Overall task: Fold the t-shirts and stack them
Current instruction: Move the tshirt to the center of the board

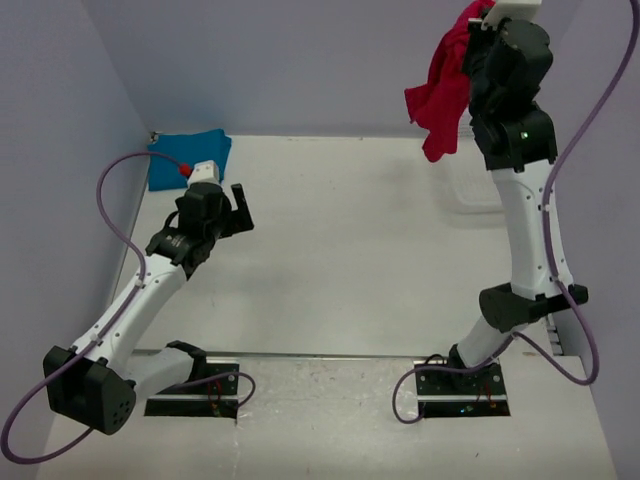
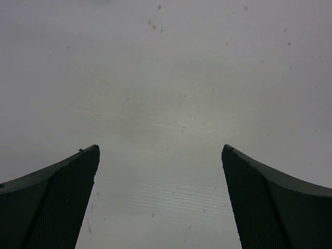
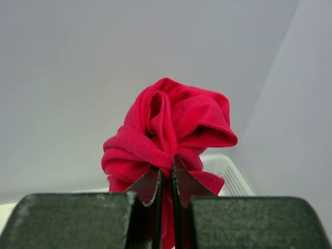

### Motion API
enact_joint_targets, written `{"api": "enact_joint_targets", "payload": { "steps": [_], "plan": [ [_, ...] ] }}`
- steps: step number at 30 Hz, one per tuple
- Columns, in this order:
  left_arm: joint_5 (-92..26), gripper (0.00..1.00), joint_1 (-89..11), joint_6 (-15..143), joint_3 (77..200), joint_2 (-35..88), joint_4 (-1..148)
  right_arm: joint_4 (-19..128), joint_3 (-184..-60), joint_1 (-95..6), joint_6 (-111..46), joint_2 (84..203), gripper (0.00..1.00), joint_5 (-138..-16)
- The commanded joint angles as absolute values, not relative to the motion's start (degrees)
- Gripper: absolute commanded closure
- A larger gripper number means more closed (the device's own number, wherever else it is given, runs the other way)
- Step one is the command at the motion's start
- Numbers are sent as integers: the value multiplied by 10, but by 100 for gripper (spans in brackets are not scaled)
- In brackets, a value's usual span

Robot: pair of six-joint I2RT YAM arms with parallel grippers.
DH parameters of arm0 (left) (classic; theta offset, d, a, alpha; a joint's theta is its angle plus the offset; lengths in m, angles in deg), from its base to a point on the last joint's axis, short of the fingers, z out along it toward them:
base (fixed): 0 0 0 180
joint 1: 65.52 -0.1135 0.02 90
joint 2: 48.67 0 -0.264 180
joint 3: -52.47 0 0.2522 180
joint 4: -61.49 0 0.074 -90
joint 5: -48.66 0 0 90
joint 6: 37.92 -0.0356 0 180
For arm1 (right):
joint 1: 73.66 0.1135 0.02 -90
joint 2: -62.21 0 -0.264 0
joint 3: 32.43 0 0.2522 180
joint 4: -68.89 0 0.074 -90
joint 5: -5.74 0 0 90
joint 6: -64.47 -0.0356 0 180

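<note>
The red t-shirt (image 1: 443, 88) hangs bunched high above the table's far right, held by my right gripper (image 1: 487, 22). In the right wrist view the gripper (image 3: 166, 174) is shut on a fold of the red t-shirt (image 3: 171, 124). The teal-blue t-shirt (image 1: 187, 158) lies folded in the far left corner of the table. My left gripper (image 1: 241, 210) hovers low over the left side of the table, near the teal-blue t-shirt. In the left wrist view it (image 2: 161, 155) is open and empty over bare table.
A white mesh basket (image 1: 478, 185) stands at the far right of the table, below the hanging red t-shirt; its rim also shows in the right wrist view (image 3: 228, 171). Walls close in on the left, back and right.
</note>
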State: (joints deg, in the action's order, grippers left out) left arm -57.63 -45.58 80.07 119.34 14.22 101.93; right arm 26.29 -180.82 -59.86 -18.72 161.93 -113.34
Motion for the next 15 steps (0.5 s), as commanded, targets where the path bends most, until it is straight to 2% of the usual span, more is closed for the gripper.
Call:
{"api": "enact_joint_targets", "payload": {
  "steps": [1, 8, 13, 15],
  "plan": [
    [-636, 0, -476, 807, 1240, 132, 1050, 258, -1822, -549, -143, 1546, 100, -1122],
    [-649, 0, -522, 798, 1252, 93, 1069, 152, -1840, -429, -171, 1449, 100, -1077],
    [-661, 0, -523, 799, 1281, 71, 1101, 91, -1802, -306, -199, 1380, 100, -1069],
    [-654, 0, -523, 799, 1281, 61, 1103, 72, -1789, -289, -213, 1367, 100, -1062]
  ]
}}
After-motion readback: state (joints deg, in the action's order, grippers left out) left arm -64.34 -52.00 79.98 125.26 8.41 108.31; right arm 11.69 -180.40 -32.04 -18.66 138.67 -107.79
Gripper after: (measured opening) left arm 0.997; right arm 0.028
